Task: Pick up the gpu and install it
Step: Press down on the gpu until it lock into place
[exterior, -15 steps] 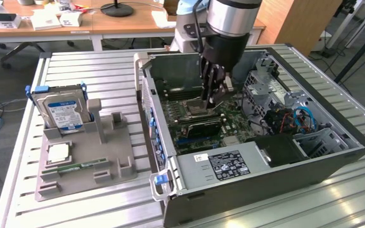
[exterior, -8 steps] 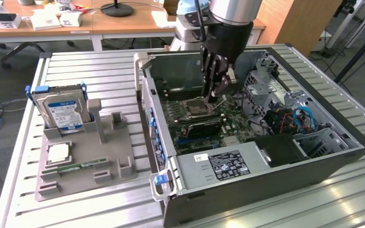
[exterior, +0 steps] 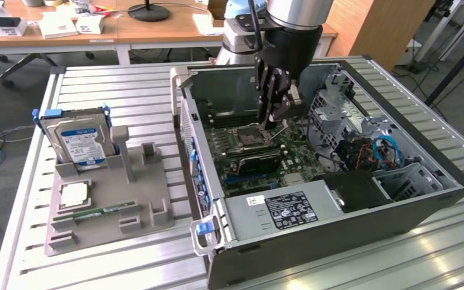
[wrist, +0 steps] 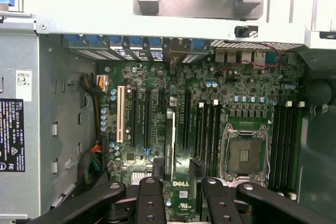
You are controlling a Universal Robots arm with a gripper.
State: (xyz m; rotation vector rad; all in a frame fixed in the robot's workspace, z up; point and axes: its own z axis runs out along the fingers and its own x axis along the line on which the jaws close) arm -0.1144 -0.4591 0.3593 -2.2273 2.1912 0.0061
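The open computer case point(exterior: 377, 208) lies on its side on the slatted table, and my arm reaches down into it. My gripper point(exterior: 274, 118) hangs just above the motherboard point(exterior: 256, 160), part-open and empty; the gpu point(exterior: 293, 96), a thin card, stands upright below it. From the wrist camera, the gpu point(wrist: 169, 145) shows edge-on as a narrow pale strip running out from between my gripper's point(wrist: 181, 198) two black fingers point(wrist: 149, 195). It lies parallel to the long expansion slots point(wrist: 142, 116) and over the gap between two of them. I cannot tell whether it touches a slot.
The empty CPU socket point(wrist: 244, 156) sits beside the slots. A power supply point(exterior: 284, 208) fills the case's near corner. On the exterior view's left, a grey holder point(exterior: 107, 199) carries a silver hard drive point(exterior: 77, 140), a CPU chip point(exterior: 74, 194) and a green memory stick point(exterior: 95, 214).
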